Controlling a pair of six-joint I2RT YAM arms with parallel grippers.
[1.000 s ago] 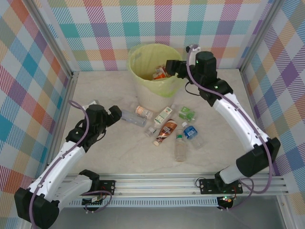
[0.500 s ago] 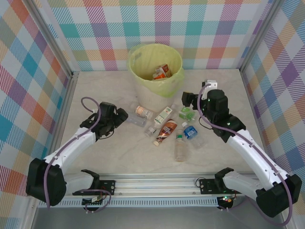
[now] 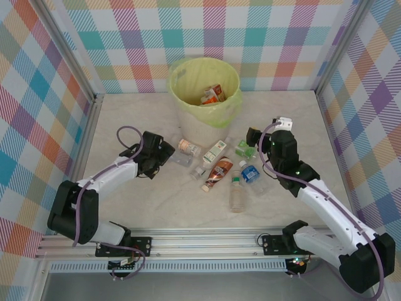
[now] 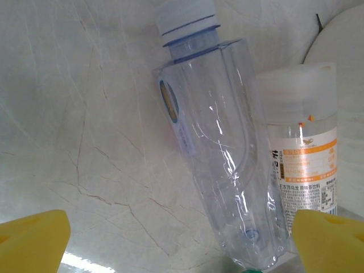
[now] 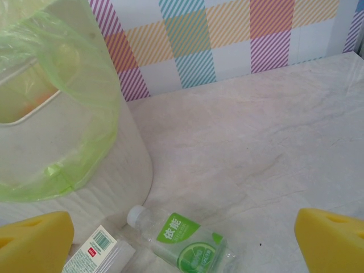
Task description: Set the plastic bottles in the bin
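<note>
Right now both claws hang open, the left one low among the plastic bottles [image 3: 217,172] scattered on the counter [image 3: 138,207].

Seen from above, the left claw [image 3: 166,153] reaches to a clear bottle [image 4: 216,148] lying on its side; in the left wrist view its yellow pads [image 4: 31,239] stand wide apart with that bottle between them and an orange-labelled bottle [image 4: 304,165] touching it. The right claw [image 3: 250,138], jaws equally spread, points toward a green-labelled bottle [image 5: 182,242] lying just beside the foot of the bin [image 3: 207,119]. A few bottles already lie inside the bin's yellow-green bag [image 5: 68,74]; the others lie in front of it between the two arms.
</note>
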